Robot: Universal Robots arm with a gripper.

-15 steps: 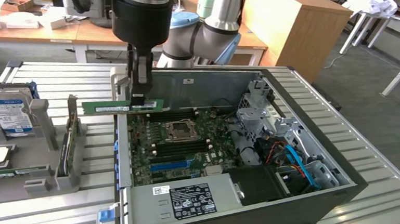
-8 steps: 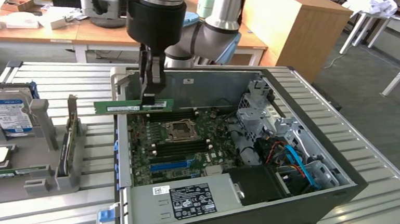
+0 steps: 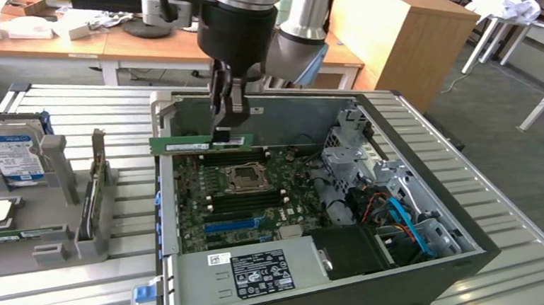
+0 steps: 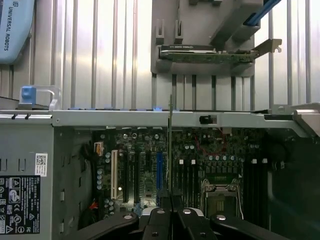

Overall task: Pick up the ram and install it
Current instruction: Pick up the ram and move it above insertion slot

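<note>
The ram (image 3: 198, 143) is a thin green stick with a pale label. It hangs level above the middle of the motherboard (image 3: 198, 192), over the open computer case (image 3: 427, 207). My gripper (image 3: 228, 129) is shut on the end of the ram nearer the exterior view's right, coming straight down from above. In the wrist view the ram (image 4: 170, 150) shows edge-on as a thin line reaching out from my gripper (image 4: 170, 214). It lies over the board near the black memory slots (image 4: 187, 177); those slots (image 3: 246, 200) sit beside the CPU socket (image 3: 245, 177).
A grey fixture (image 3: 64, 232) at the exterior view's left holds a hard drive (image 3: 12, 158) and an upright card (image 3: 93, 195). In the case are a blue slot (image 3: 234, 224), a power supply (image 3: 260, 270), a drive cage (image 3: 348, 155) and blue cables (image 3: 399, 215). Wooden desks stand behind.
</note>
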